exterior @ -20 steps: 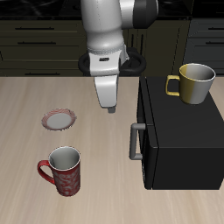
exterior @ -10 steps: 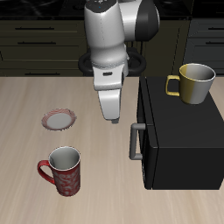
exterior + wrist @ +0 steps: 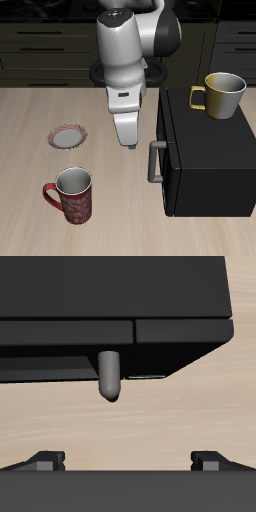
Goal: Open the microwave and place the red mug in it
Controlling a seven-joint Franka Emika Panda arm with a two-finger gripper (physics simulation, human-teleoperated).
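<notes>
The microwave (image 3: 208, 150) is a big black box with its door shut and a grey bar handle (image 3: 153, 162) on the front. In the wrist view the microwave (image 3: 60, 346) fills the background, and the handle's (image 3: 109, 374) rounded end pokes out over the wooden table. My gripper (image 3: 131, 142) hangs just beside the top of the handle, apart from it, open and empty; its fingertips (image 3: 45, 461) stand wide apart around the gripper's centre (image 3: 128, 462). The red mug (image 3: 73, 194) stands upright near the table's front edge, well away from the gripper.
A yellow-olive mug (image 3: 223, 95) stands on top of the microwave. A flat red-rimmed plate (image 3: 68, 136) lies on the table behind the red mug. Dark cabinets (image 3: 50, 50) line the back.
The gripper has come down and shifted toward the microwave's handle. The mugs, the plate and the microwave have not moved.
</notes>
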